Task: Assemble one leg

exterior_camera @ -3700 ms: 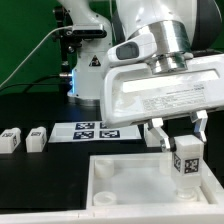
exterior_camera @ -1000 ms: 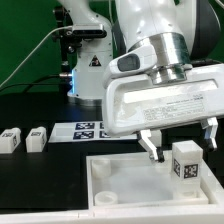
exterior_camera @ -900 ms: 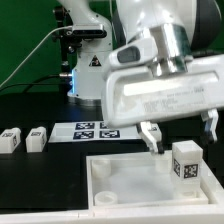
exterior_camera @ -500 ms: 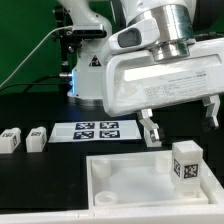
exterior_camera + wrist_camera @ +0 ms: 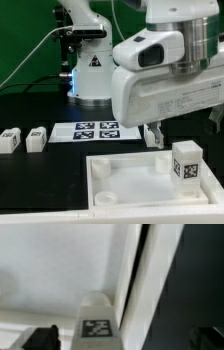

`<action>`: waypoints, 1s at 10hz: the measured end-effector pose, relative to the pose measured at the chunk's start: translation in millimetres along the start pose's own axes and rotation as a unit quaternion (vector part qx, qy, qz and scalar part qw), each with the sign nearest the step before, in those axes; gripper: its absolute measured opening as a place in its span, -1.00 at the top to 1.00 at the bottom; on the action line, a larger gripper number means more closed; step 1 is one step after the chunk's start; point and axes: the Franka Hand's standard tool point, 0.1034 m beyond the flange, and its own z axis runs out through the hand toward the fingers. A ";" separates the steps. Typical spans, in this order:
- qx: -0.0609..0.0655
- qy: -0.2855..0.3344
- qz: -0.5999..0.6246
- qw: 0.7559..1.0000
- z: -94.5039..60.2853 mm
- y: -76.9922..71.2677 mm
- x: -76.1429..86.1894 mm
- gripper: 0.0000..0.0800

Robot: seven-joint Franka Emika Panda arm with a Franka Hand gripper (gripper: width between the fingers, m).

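Observation:
A white leg (image 5: 186,163) with a black-and-white tag stands upright at the near corner of the white tabletop (image 5: 125,182), on the exterior view's right. My gripper (image 5: 186,130) is open and empty above the leg, not touching it. One finger (image 5: 153,136) hangs to the leg's left in the exterior view. In the wrist view the leg (image 5: 97,321) rises between the dark fingertips (image 5: 42,339), beside the tabletop's edge (image 5: 138,286). Two more legs (image 5: 11,139) (image 5: 37,138) lie on the black table at the exterior view's left.
The marker board (image 5: 97,130) lies flat behind the tabletop. The robot's base (image 5: 88,70) stands at the back. The arm's large white hand body (image 5: 170,90) overhangs the tabletop's far side.
The gripper, shut on the leg 3.7 s ago, has let go, opened wide and shifted slightly at the same height. The leg stays standing at the tabletop's corner.

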 end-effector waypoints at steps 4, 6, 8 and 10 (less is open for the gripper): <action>0.002 -0.014 0.003 1.000 0.0 -1.5 -1.0 -0.62; 0.002 -0.016 0.005 1.000 2.1 1.1 -0.2 -0.62; 0.003 -0.018 0.010 1.000 14.9 9.3 10.1 -0.62; 0.003 -0.012 0.014 1.000 14.7 16.0 19.3 -0.62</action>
